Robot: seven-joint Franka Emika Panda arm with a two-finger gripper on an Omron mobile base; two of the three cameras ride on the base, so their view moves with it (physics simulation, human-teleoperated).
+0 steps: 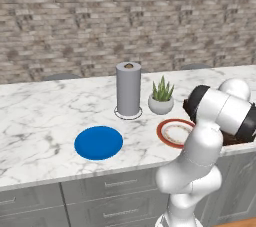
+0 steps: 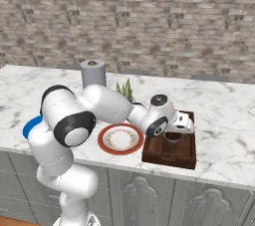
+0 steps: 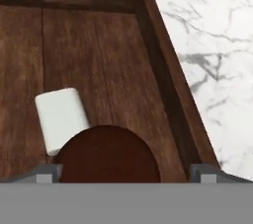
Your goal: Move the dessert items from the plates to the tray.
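On the tray (image 3: 99,50), cupcake (image 3: 106,154), cream cube (image 3: 62,117), jaws wide.

A white marble counter (image 1: 40,116) runs along the brick wall. On it sit a blue plate (image 1: 98,142), an orange-rimmed plate (image 2: 120,139) just beside a dark wooden tray (image 2: 172,154), a grey paper towel roll (image 1: 128,89) on its ring stand, and a small potted plant (image 1: 161,97) near the roll.
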